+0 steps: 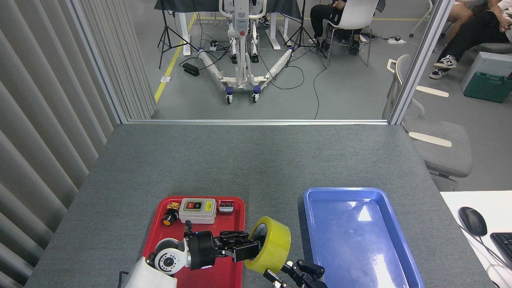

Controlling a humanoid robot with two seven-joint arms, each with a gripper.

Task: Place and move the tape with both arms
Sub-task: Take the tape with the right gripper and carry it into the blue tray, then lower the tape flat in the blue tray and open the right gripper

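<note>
A wide roll of yellow tape, translucent and glossy with a whitish inner core ring showing at its open left face, stands on edge above the grey table, in the gap between a red tray and a blue tray. The left gripper, black-fingered on a white-bodied arm entering from the lower left, reaches across the red tray and is clamped on the roll, one finger passing into the core and the others on its near rim. The roll tilts slightly, its broad yellow band facing the viewer and the right. Just below and to the right of it, at the bottom edge of the view, the right gripper rises with its dark fingers spread apart, close beside the roll's lower edge; whether it touches the tape cannot be told. At the far end of the red tray sit a grey switch box with a red button, a small orange-capped part and a small black-and-silver part. The blue tray lies bare and shiny to the right
</note>
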